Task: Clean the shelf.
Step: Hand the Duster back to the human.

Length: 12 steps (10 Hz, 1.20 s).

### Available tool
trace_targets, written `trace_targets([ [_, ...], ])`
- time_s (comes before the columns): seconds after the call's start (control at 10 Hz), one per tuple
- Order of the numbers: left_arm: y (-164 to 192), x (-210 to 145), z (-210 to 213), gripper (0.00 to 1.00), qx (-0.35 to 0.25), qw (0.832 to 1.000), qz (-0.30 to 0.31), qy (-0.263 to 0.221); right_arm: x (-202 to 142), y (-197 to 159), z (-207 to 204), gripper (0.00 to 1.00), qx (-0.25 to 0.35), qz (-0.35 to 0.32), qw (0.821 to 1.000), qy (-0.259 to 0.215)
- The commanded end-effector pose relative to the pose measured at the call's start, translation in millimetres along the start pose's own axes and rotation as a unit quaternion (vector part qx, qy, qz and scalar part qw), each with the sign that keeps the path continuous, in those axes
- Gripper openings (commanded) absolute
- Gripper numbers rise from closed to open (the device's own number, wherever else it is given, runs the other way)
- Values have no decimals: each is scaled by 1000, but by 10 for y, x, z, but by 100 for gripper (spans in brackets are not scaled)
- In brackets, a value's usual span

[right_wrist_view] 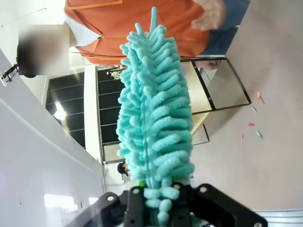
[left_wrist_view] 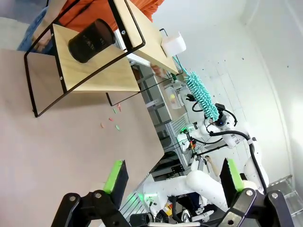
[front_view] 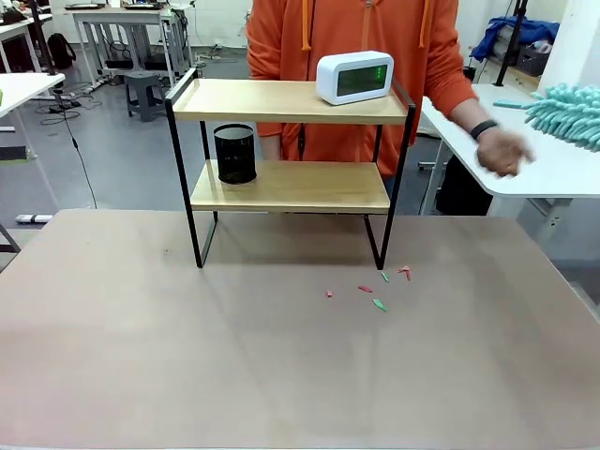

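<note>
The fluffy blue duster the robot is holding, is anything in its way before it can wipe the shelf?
Nothing blocks the path. The right gripper holds the duster off to the right of the shelf, with open air between them. On the boards, though, a white clock sits on top and a black cup below.

The shelf (front_view: pixel 291 185) stands toward the far side of the bench (front_view: pixel 141 356), and the whole near stretch of bench lies bare apart from a few small scraps (front_view: pixel 375 286) by its front right leg. On the top board a white clock (front_view: pixel 354 77) blocks the right end; on the lower board a black cup (front_view: pixel 234 153) blocks the left end. The person's hand (front_view: pixel 503 150) hovers just right of the shelf.
</note>
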<state>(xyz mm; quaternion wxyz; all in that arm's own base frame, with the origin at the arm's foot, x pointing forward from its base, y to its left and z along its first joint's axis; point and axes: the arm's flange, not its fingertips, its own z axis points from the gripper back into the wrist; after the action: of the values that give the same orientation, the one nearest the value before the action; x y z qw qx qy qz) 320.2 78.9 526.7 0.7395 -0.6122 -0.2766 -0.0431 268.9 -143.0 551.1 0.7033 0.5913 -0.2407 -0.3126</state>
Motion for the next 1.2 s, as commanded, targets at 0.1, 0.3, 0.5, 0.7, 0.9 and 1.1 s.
trace_targets([
  [0.1,-14,-2,10,100,-1,1000,-5,-1,-12,23,19,0,6,11,1000,-1],
  [0.3,-14,-2,10,100,-1,1000,-5,-1,-12,23,19,0,6,11,1000,-1],
  [0.5,-14,-2,10,100,-1,1000,-5,-1,-12,23,19,0,6,11,1000,-1],
  [0.7,-14,-2,10,100,-1,1000,-5,-1,-12,23,19,0,6,11,1000,-1],
  [0.9,-14,-2,10,100,-1,1000,-5,-1,-12,23,19,0,6,11,1000,-1],
  [1.1,-14,-2,10,100,-1,1000,-5,-1,-16,19,5,66,3,3,1000,2],
])
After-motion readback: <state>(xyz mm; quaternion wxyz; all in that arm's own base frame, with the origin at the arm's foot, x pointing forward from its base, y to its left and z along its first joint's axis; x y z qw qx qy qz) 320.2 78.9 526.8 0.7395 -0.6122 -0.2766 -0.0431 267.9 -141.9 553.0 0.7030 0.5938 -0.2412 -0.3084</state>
